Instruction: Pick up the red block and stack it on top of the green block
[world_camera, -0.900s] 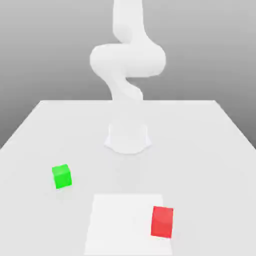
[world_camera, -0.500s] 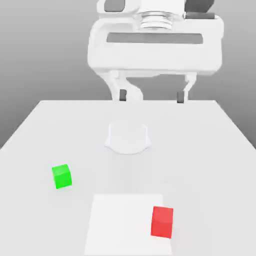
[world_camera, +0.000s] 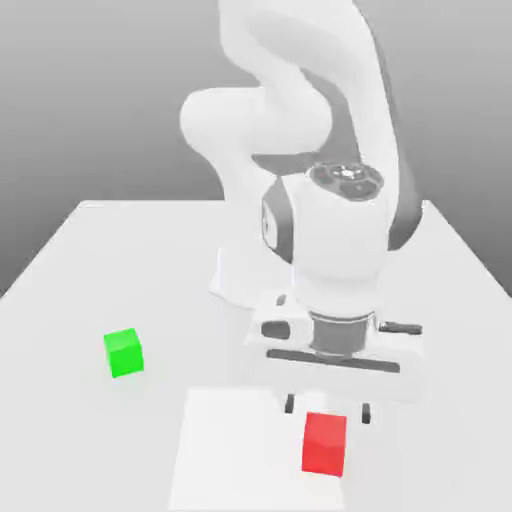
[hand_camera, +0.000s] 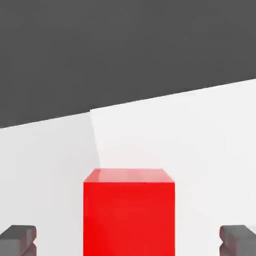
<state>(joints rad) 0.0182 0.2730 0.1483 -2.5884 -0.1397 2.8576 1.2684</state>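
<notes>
Currently, the red block (world_camera: 324, 443) is taken as landmark. Well off toward the exterior view's left of it, the green block (world_camera: 124, 353) is seen untouched on the table (world_camera: 80, 290). The red block rests on a paler square patch (world_camera: 230, 440). Just above and behind it, the gripper (world_camera: 328, 409) is held wide, nothing grasped; in the hand view the fingertips (hand_camera: 18, 239) are set either side of the block (hand_camera: 129, 212). Risk judged: if the descent is off-centre, the block could be nudged or clipped by one finger and skewed before closure.

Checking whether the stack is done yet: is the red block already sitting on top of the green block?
No, the red block rests on the table, well apart from the green block, which has nothing on it.
</notes>
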